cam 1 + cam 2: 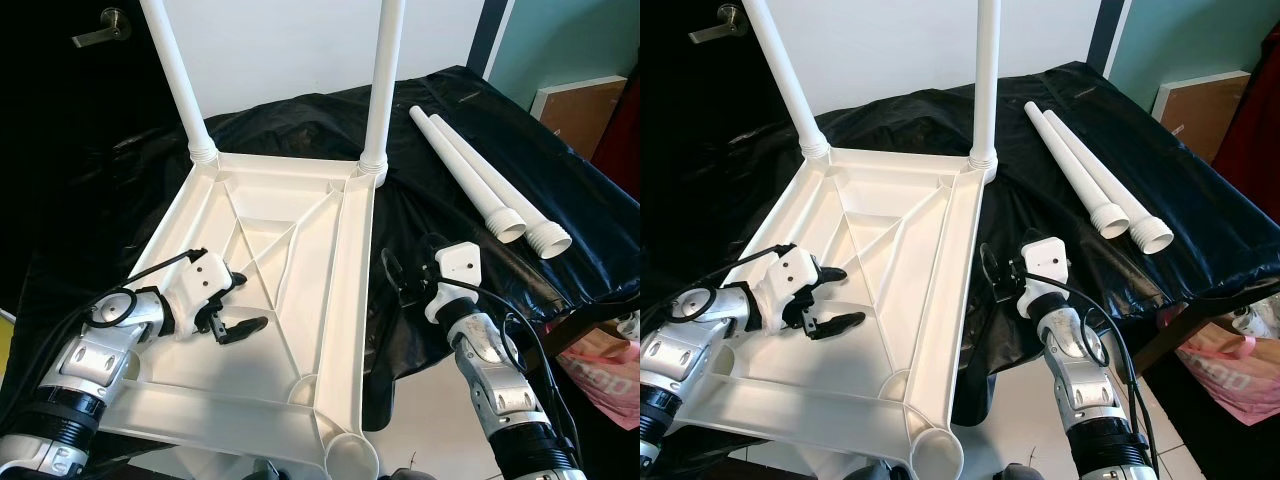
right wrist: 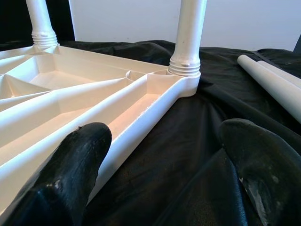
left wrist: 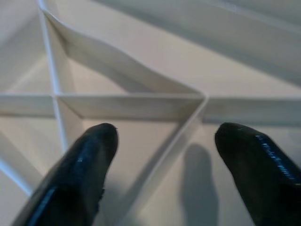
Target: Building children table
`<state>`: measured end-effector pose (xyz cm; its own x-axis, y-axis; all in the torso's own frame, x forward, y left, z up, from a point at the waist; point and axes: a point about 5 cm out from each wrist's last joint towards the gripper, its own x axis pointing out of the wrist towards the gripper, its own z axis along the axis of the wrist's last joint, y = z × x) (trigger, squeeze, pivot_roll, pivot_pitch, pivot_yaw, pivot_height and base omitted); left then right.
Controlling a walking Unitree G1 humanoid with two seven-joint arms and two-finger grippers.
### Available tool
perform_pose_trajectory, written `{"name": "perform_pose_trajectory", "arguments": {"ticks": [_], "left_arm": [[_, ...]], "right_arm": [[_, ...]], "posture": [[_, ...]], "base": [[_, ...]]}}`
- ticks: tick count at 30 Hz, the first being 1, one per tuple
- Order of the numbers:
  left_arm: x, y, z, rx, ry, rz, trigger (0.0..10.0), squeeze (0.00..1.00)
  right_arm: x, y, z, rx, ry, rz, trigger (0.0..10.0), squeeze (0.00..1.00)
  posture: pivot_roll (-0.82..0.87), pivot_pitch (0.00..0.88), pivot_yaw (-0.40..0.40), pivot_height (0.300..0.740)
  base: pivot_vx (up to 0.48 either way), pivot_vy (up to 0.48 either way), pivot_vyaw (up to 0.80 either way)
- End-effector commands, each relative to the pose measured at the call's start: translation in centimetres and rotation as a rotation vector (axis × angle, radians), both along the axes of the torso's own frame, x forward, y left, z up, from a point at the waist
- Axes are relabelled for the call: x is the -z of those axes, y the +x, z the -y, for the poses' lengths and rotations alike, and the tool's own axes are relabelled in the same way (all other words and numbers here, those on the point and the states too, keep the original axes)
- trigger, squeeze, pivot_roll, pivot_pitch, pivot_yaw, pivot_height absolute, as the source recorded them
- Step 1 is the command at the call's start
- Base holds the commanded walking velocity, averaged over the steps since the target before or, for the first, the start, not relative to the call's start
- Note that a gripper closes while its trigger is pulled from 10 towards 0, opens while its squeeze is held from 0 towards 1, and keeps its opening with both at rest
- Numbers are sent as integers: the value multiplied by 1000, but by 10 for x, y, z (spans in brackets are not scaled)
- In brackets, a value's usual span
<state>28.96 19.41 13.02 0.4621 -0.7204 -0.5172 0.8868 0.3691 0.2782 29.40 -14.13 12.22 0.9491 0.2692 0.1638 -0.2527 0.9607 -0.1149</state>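
A white plastic tabletop lies upside down on a black cloth, its ribs facing up. Two white legs stand screwed into its far corners. Two loose legs lie side by side on the cloth to the right. An empty socket gapes at the near right corner. My left gripper is open just above the ribs inside the tabletop, holding nothing. My right gripper is open over the cloth beside the tabletop's right rail, facing the far right leg.
A dark door with a metal handle stands at the back left. A brown board leans at the back right. A pink bag sits on the floor past the cloth's right edge.
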Motion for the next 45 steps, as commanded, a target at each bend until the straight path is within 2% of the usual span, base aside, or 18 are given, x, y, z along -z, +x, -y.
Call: {"name": "perform_pose_trajectory", "arguments": {"ticks": [1, 4, 5, 6, 17, 18, 20, 21, 22, 25, 26, 27, 28, 32, 33, 34, 35, 45], "left_arm": [[7, -4, -2, 62, 46, -56, 3725, 0], [9, -3, -3, 49, 65, -60, 4235, 0], [11, -2, -4, 41, 78, -66, 5059, 0], [12, 0, -4, 30, 89, -66, 9569, 0], [15, 18, -6, -131, 145, -70, 9765, 0], [15, 17, -5, -125, 143, -70, 7333, 0], [15, 17, -4, -119, 143, -70, 7333, 0], [15, 17, -4, -116, 142, -71, 7961, 0], [16, 17, -3, -113, 142, -73, 6941, 0], [16, 16, -3, -110, 141, -76, 6863, 0], [16, 16, -3, -112, 143, -74, 8471, 0], [16, 17, -3, -115, 147, -72, 8471, 0], [15, 18, -4, -127, 146, -71, 10000, 0], [15, 19, -4, -130, 147, -77, 10000, 0], [15, 19, -4, -134, 143, -78, 5961, 0], [15, 19, -4, -139, 139, -78, 706, 0], [14, 19, -4, -146, 133, -78, 0, 0], [13, 20, -5, -149, 147, -71, 0, 0]], "right_arm": [[0, 0, -1, -1, 2, -7, 10000, 0], [0, 1, -1, 0, 1, -8, 10000, 0], [0, 0, 0, 1, 1, -8, 10000, 0], [0, 0, 0, 2, 0, -8, 10000, 0], [0, -1, 0, 8, 1, -8, 10000, 0], [0, -1, -1, 8, 2, -8, 10000, 0], [1, -1, -1, 7, 2, -8, 10000, 0], [1, -1, -1, 7, 2, -8, 10000, 0], [1, -1, -1, 7, 2, -9, 10000, 0], [1, -2, -1, 6, 3, -11, 10000, 0], [2, -2, -2, 4, 2, -12, 10000, 0], [2, -2, -2, 2, 1, -13, 10000, 0], [2, -2, -3, 1, 1, -14, 10000, 0], [2, -2, -3, 2, 4, -14, 10000, 0], [2, -2, -3, 2, 6, -14, 10000, 0], [2, -2, -3, 3, 7, -14, 10000, 0], [2, -2, -3, 3, 8, -14, 10000, 0], [3, -2, -3, 8, 10, -18, 10000, 0]], "posture": [[-78, 59, 41, 740], [-79, 60, 41, 740], [-80, 60, 42, 740], [-82, 60, 43, 740], [-85, 61, 51, 740], [-84, 59, 54, 740], [-84, 59, 53, 740], [-84, 59, 53, 740], [-82, 60, 52, 740], [-82, 60, 52, 740], [-80, 60, 52, 740], [-80, 60, 52, 740], [-77, 57, 55, 740], [-75, 57, 56, 740], [-75, 58, 57, 740], [-74, 58, 57, 740], [-73, 60, 58, 740], [-70, 66, 59, 740]], "base": [[0, 0, 0], [0, 0, 0], [0, 0, 0], [0, 0, 0], [0, 0, 0], [0, 0, 0], [0, 0, 0], [0, 0, 0], [0, 0, 0], [0, 0, 0], [0, 0, 0], [0, 0, 0], [0, 0, 0], [0, 0, 0], [0, 0, 0], [0, 0, 0], [0, 0, 0], [0, 0, 0]]}}
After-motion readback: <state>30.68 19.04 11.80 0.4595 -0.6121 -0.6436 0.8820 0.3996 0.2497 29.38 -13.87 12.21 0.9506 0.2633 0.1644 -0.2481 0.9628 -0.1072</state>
